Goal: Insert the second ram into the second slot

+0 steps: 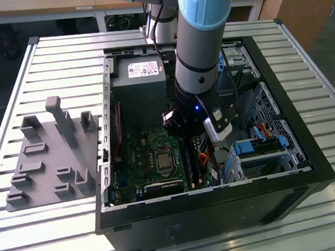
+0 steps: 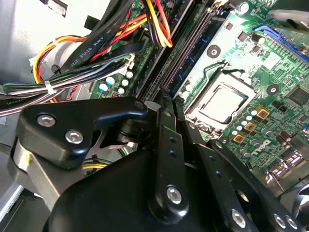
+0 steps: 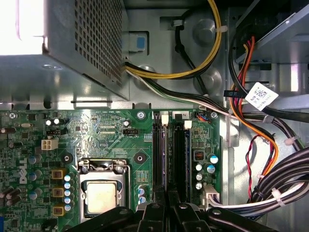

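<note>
White printed sticker on power supply (image 1: 146,68), upper centre of exterior view; white tag (image 3: 260,95) on cable. Second ram (image 3: 165,159): thin blue edge, standing in motherboard (image 3: 116,130) slot beside socket. Gripper (image 3: 164,195) nearly closed, pinching ram's edge.

Slatted metal table (image 1: 54,64) fills most of the exterior view, pale, with glare on its near edge. Beyond the table's far edge: a light wooden desk (image 1: 50,7) on white legs, dark cables under it. Wooden panel (image 1: 303,7) beyond the table's far corner at the exterior view's right, grey floor (image 1: 332,51) beside it.
</note>
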{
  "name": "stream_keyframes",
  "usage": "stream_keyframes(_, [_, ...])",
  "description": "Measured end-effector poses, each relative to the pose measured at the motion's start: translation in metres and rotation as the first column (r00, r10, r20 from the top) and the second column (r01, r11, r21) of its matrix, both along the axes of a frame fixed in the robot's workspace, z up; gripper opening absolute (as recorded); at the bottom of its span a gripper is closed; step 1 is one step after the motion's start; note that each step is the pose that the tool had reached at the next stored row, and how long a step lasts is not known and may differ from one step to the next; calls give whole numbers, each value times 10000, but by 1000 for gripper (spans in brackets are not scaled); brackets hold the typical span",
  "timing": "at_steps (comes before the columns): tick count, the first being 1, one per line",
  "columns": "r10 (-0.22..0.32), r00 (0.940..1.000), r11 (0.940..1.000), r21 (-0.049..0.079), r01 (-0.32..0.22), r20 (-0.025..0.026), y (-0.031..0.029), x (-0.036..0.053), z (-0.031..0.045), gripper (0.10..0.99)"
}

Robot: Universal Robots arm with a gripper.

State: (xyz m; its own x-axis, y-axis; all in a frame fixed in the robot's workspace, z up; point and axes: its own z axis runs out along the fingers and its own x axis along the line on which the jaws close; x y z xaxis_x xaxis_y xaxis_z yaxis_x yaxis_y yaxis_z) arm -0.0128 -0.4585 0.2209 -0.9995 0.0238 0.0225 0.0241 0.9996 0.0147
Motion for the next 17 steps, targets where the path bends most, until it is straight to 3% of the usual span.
stream_keyframes(9, [0,10000,10000,-97,0,-27,0,11,0,137])
stream_keyframes(17, [6,10000,10000,-22,-6,-29,0,18,6,137])
